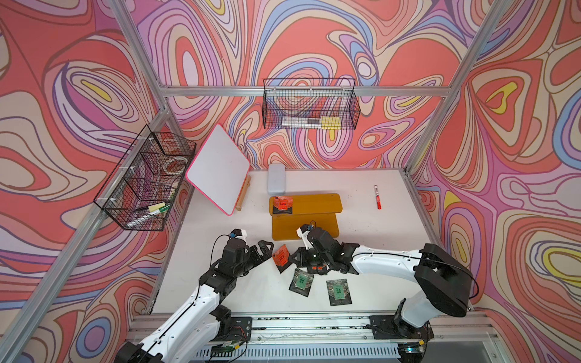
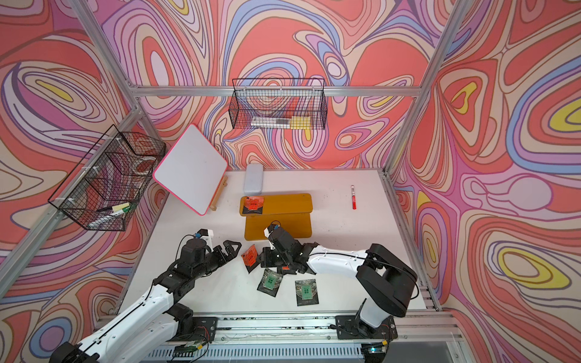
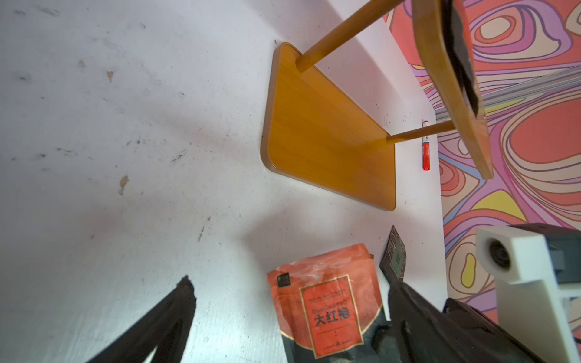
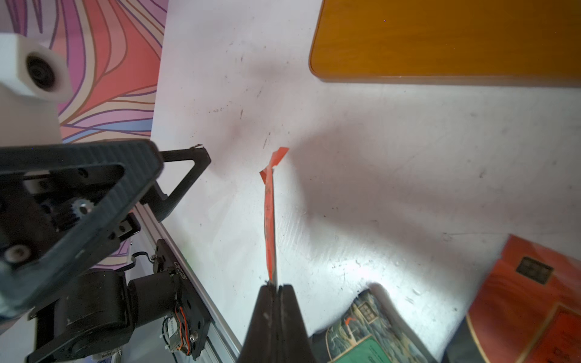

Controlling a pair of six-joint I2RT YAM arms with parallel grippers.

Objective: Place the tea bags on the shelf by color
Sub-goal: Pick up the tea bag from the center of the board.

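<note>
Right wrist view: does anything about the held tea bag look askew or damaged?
Yes. The orange tea bag, pinched edge-on in the shut right claw, has its far corner bent over to one side, so it looks creased rather than flat.

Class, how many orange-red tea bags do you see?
3 tea bags: one on the shelf's upper tier, one in the right tool, one half hidden under that arm.

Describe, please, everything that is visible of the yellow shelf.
The shelf looks like mustard-yellow wood: two flat boards with rounded corners. The upper board stands on round pegs over the back of the lower board, which lies flat on the white table. One orange-red tea bag lies on one end of the upper board.
</note>
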